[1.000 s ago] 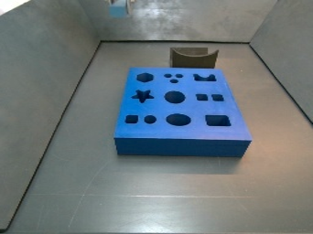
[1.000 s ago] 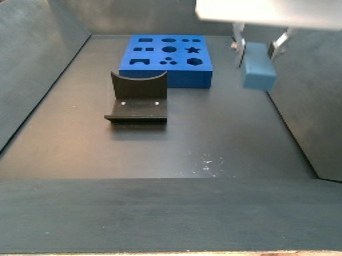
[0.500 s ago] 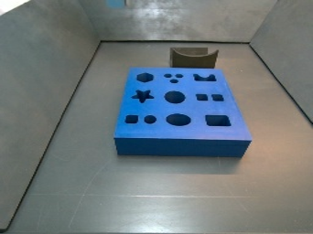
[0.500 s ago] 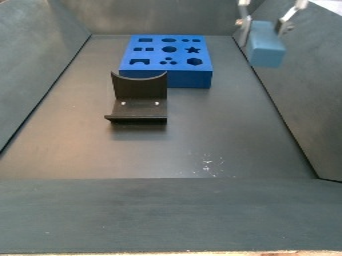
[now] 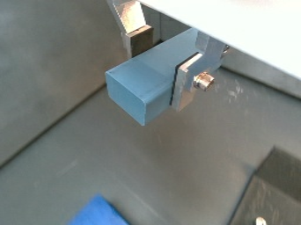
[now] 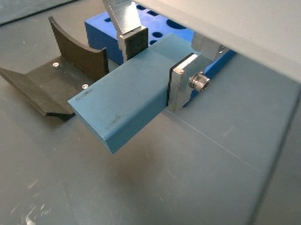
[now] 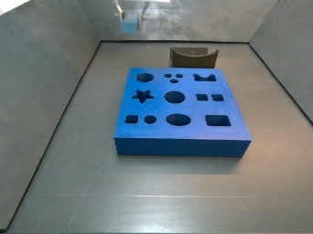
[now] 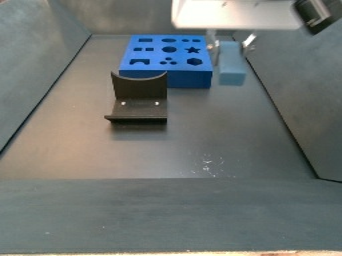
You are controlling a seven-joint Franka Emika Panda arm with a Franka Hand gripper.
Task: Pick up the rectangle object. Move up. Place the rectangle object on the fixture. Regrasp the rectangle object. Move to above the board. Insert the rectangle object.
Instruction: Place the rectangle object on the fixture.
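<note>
The gripper [image 6: 159, 60] is clamped on the rectangle object [image 6: 132, 93], which hangs in the air near the board [image 8: 170, 60]. Compared with half a second ago it sits lower and closer to the fixture [image 8: 138, 97], so the carry toward placing looks underway.

No text, label, brand, number or sign can be read anywhere: the rectangle object [image 6: 132, 95] held in the tool [image 6: 159, 63], the board [image 7: 178, 110] and the fixture [image 8: 136, 96] are all plain.
</note>
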